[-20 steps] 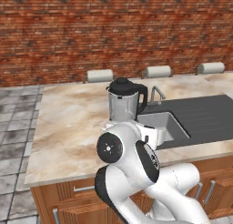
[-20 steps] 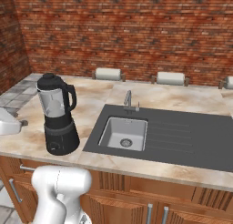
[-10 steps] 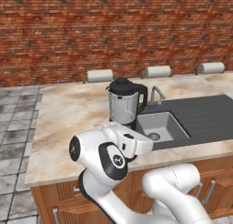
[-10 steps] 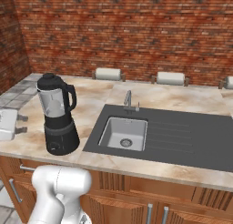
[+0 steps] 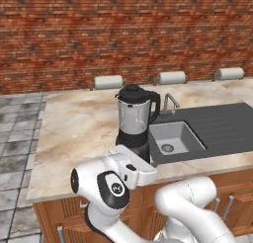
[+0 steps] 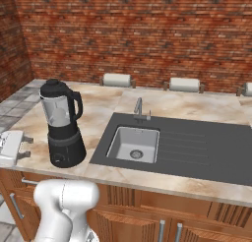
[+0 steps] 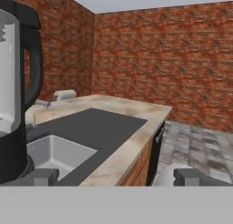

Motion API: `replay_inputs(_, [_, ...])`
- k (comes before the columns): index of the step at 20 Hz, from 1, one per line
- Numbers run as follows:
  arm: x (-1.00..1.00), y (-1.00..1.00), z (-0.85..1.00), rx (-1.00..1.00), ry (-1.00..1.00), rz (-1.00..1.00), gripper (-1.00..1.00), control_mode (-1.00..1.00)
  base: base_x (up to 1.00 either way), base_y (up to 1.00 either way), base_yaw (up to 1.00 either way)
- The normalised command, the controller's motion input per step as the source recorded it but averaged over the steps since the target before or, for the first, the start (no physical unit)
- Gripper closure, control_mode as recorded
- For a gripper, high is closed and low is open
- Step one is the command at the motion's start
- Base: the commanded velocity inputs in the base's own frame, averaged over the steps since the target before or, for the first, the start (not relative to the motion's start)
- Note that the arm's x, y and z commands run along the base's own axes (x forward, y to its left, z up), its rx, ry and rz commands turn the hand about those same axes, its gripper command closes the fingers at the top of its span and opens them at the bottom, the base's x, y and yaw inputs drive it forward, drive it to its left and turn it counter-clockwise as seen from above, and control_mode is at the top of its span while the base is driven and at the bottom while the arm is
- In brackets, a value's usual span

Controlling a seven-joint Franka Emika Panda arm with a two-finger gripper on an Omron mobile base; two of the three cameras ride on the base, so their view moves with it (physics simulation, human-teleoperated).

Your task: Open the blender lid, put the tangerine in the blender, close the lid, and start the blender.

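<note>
The tool (image 7: 116, 176), spread and holding nothing, hangs low at the table's (image 5: 79, 123) front edge beside the blender (image 5: 134, 122), lid (image 5: 132, 93) on.

blender (image 6: 62, 129) upright beside the sink, black lid (image 6: 52, 85) on.

Both base views overlook blender (image 5: 134, 119); hand view beside it.
</note>
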Motion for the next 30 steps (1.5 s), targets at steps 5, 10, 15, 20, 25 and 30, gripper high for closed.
replay_inputs(5, [0.02,-0.21,-0.47,0.0,0.0,0.0,-1.0,-1.0,0.0,0.0,0.0])
replay_inputs(10, [0.06,-0.08,-0.18,0.0,0.0,0.0,-1.0,-1.0,0.0,0.0,0.0])
replay_inputs(15, [0.21,0.0,-0.04,-0.01,-0.02,0.0,-1.0,-1.0,0.0,0.0,0.0])
replay_inputs(20, [0.2,-0.01,-0.01,0.0,-0.06,0.0,-1.0,-1.0,0.0,0.0,0.0])
replay_inputs(25, [0.07,-0.1,-0.01,0.0,-0.07,0.01,-1.0,-1.0,0.0,0.0,0.0])
replay_inputs(30, [0.15,0.0,-0.15,0.0,-0.01,0.02,-1.0,-1.0,0.0,0.0,0.0])
